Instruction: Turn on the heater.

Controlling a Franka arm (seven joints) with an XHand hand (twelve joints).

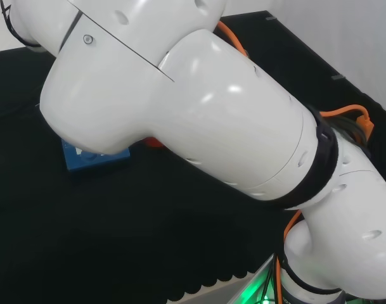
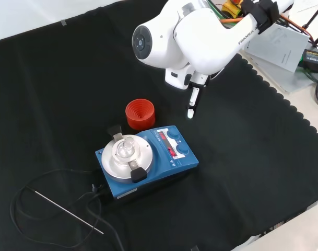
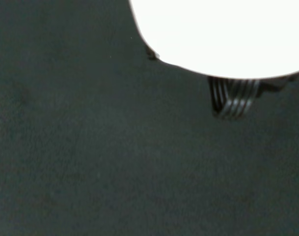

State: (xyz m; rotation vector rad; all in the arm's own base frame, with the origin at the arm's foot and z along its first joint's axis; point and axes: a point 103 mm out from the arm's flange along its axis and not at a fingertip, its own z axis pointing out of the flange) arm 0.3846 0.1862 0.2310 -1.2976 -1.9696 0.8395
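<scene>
In my front view the blue heater (image 2: 148, 162) sits mid-cloth, a red ribbed ring (image 2: 140, 113) just behind it. Right of that, the hand (image 2: 192, 102) hangs clear, one finger pointing down at a slant, holding nothing that I can see.

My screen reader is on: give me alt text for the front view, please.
A blue heater with a round metal plate sits mid-cloth, a red ribbed ring just behind it. The hand hangs above the cloth beyond the heater, one finger pointing down, touching nothing.
</scene>
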